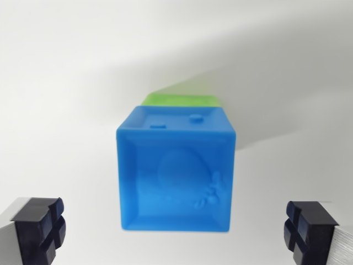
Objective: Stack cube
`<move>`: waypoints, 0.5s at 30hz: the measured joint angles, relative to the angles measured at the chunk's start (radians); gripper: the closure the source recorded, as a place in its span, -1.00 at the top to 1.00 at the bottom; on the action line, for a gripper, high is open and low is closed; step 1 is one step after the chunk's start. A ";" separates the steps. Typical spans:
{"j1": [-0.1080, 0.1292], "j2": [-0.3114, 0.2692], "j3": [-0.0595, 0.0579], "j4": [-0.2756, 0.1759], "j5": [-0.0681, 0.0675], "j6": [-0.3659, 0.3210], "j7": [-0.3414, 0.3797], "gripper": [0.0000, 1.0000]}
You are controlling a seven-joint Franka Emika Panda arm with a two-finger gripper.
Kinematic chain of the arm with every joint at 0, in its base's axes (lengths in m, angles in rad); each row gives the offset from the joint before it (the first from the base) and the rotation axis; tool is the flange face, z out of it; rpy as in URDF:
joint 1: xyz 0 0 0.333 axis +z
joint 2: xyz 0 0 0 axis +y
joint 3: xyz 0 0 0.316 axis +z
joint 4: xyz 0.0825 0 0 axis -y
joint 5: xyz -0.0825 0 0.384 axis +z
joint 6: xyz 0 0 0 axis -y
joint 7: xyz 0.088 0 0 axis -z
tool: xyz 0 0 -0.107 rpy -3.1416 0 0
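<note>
A blue cube fills the middle of the wrist view, its top face showing an embossed figure. It sits on top of a green cube, of which only a strip shows at the blue cube's far edge. My gripper is open, with one dark padded fingertip at the wrist view's lower left and the other fingertip at the lower right. Both fingertips stand well clear of the blue cube's sides and nothing is held between them.
A plain white table surface surrounds the stack. A soft shadow falls to the wrist view's upper right of the cubes.
</note>
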 joint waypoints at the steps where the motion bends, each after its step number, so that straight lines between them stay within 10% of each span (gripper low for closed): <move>1: 0.000 -0.011 0.000 0.000 -0.002 -0.010 0.002 1.00; 15: 0.000 -0.145 -0.002 0.017 -0.027 -0.160 0.020 1.00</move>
